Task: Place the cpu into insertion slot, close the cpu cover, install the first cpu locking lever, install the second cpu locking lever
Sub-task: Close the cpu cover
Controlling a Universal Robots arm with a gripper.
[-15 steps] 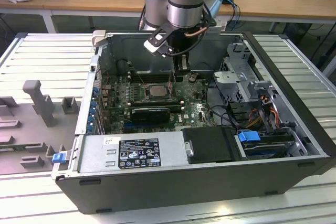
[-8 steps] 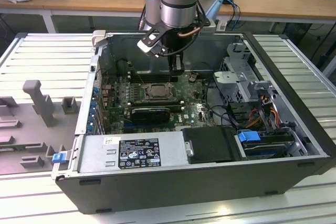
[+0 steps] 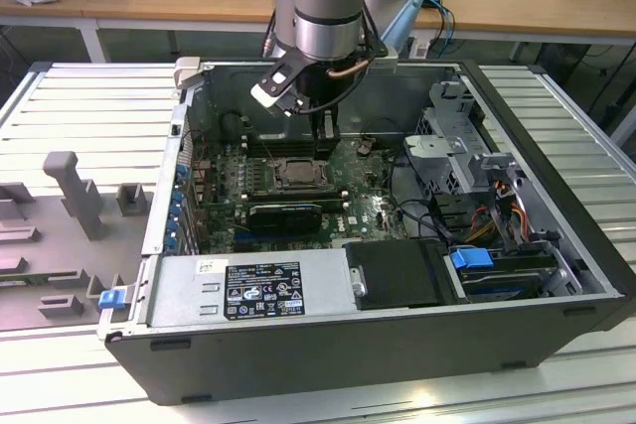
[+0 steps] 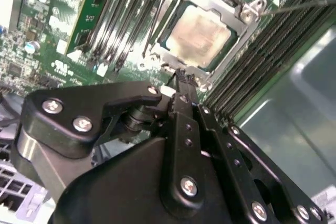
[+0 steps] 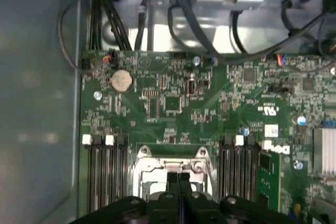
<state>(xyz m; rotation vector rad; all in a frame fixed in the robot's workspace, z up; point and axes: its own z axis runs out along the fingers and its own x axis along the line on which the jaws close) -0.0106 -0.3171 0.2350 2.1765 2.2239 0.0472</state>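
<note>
Gripper (image 3: 324, 142) is down inside the open PC case (image 3: 397, 345), at the far edge of the insertion slot (image 3: 268, 176) on the motherboard (image 5: 173, 98). Fingers (image 5: 173, 182) are pressed together w/ nothing between them in both wrist views. Cpu (image 4: 202, 32) sits flat in the slot, pale metal face up. Cpu cover (image 4: 226, 9) lies down around it, window framing the chip. Fingertips are just beside the cover's edge, maybe touching it; hard to tell. A thin wire rod (image 4: 299, 3), prob. a locking lever, runs off from the cover's tab. Memory slots (image 4: 121, 14) flank the socket on both sides.
</note>
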